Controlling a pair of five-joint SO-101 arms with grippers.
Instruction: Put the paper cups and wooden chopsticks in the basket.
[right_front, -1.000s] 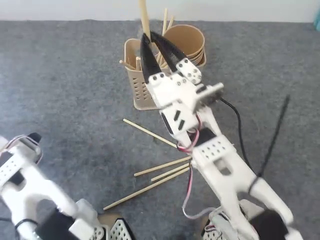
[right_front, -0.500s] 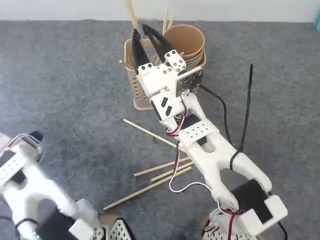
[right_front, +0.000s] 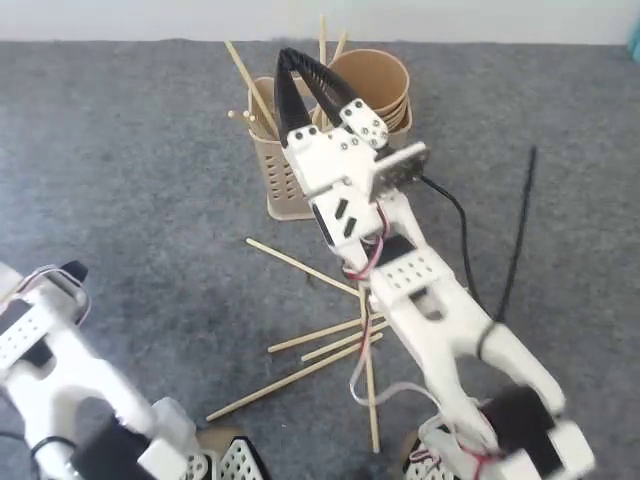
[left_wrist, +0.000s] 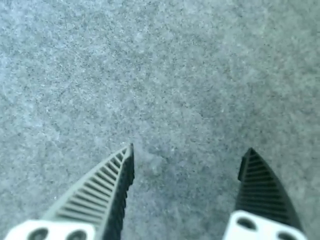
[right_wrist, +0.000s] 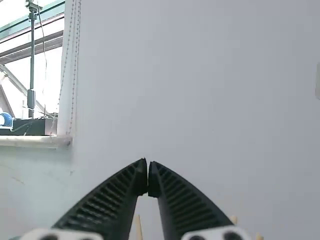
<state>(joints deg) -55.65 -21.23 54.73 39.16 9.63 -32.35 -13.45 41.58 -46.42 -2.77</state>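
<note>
The left arm's gripper (left_wrist: 190, 155) is at the near left corner of the grey carpeted surface (right_front: 130, 150). Its ribbed black fingers (left_wrist: 117, 175) are spread wide apart with only bare carpet between them.

Towards the middle of the surface, five loose pale wooden chopsticks (right_front: 300, 266) lie scattered flat on the carpet. They are well apart from the basket, and some run under the right arm.

At the middle of the far edge stands a beige slotted plastic basket (right_front: 285, 185). Several more wooden chopsticks (right_front: 245, 72) stand in it, leaning outwards past its rim.

The right arm's gripper (right_front: 289, 56) is over the top of the basket. Its black fingers (right_wrist: 120, 195) are clenched tip to tip and grasp nothing (its wrist view looks at a white wall, with three chopstick ends peeking up below the fingers).

Just right of the gripper, a nested stack of brown paper cups (right_front: 375, 72) stands upright against the basket's right side. I cannot tell whether it sits inside a compartment or just beside the basket.
</note>
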